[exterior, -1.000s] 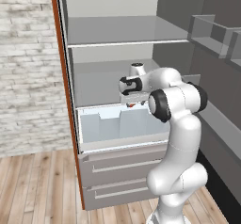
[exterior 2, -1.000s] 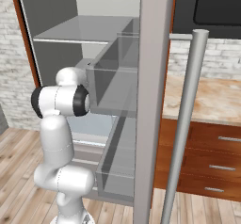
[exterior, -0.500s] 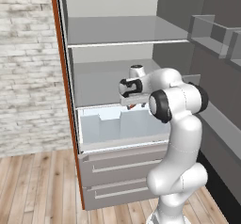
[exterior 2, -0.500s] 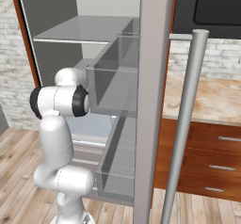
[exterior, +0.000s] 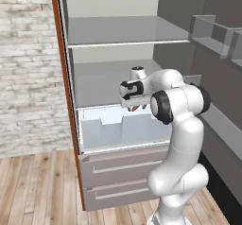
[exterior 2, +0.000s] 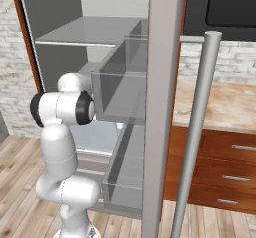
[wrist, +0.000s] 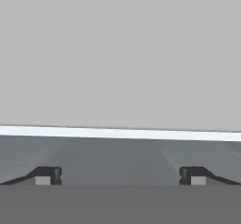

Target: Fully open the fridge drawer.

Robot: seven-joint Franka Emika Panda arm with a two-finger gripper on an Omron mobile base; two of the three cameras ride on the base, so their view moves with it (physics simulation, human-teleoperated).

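The fridge drawer (exterior: pixel 106 129) is a pale blue-white translucent bin with a notched wall and a white front rim (exterior: pixel 123 147). It stands pulled partway out below the lower glass shelf. My gripper (exterior: pixel 136 107) hangs just above the drawer's back right part, fingers pointing down. In the hand view the gripper (wrist: pixel 120 177) is open, its two dark fingertips (wrist: pixel 44 176) wide apart with nothing between them. A white edge strip (wrist: pixel 117 132) crosses ahead of them under a flat grey surface. In the right base view the drawer (exterior 2: pixel 97 132) shows behind my arm.
Two grey flat-fronted drawers with bar handles (exterior: pixel 125 166) sit under the bin. Glass shelves (exterior: pixel 123 30) are above. The open fridge door with clear bins (exterior 2: pixel 125 87) and its long handle (exterior 2: pixel 197 132) stands on the right, with wooden cabinets (exterior 2: pixel 220 152) beyond.
My hand has eased slightly down over the drawer. The drawer has slid slightly further out.
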